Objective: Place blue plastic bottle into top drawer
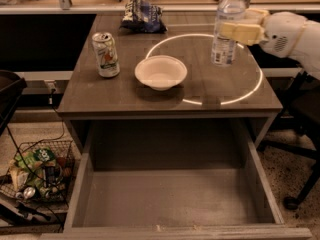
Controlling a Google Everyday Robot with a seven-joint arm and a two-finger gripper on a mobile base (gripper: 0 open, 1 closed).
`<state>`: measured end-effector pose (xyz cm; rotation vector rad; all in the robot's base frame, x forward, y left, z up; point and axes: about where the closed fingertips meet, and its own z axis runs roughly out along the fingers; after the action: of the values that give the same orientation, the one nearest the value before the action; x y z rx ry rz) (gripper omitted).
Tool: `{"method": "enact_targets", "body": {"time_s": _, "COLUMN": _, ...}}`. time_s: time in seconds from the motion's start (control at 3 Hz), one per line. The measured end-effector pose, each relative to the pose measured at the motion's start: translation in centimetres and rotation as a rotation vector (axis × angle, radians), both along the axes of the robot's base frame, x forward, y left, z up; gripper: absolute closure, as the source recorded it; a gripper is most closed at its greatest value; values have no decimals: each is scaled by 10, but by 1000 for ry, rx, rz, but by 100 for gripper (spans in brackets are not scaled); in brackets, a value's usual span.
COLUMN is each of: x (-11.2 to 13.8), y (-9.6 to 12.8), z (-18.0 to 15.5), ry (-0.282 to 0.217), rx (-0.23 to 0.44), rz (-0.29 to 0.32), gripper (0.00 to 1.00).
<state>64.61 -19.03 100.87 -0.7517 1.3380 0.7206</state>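
Observation:
The blue plastic bottle (225,29), clear with a pale label, is upright and lifted a little above the grey table (125,94) at its back right. My gripper (239,28) reaches in from the right and is shut on the bottle's middle, one cream finger (242,32) across its front. The bottle's cap is cut off by the top edge. The top drawer (170,204) is pulled wide open below the table's front edge, its flat bottom bare.
A green-and-white soda can (106,54) stands at the table's left. A white bowl (160,72) sits in the middle. A dark chip bag (144,17) lies at the back. A wire basket of trash (37,176) is on the floor at left, a chair base (300,184) at right.

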Motion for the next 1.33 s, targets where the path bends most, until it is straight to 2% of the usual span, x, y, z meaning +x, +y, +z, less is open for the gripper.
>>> {"method": "enact_targets", "body": {"time_s": 0.67, "x": -106, "y": -37, "z": -9, "ry": 27, "rx": 29, "rz": -65, "gripper": 100}}
{"method": "enact_targets", "body": {"time_s": 1.0, "x": -153, "y": -59, "z": -34, "ry": 63, "rx": 20, "rz": -49, "gripper": 100}}
{"method": "enact_targets", "body": {"time_s": 1.33, "x": -186, "y": -64, "z": -69, "ry": 101, "rx": 14, "rz": 19, "gripper": 100}}
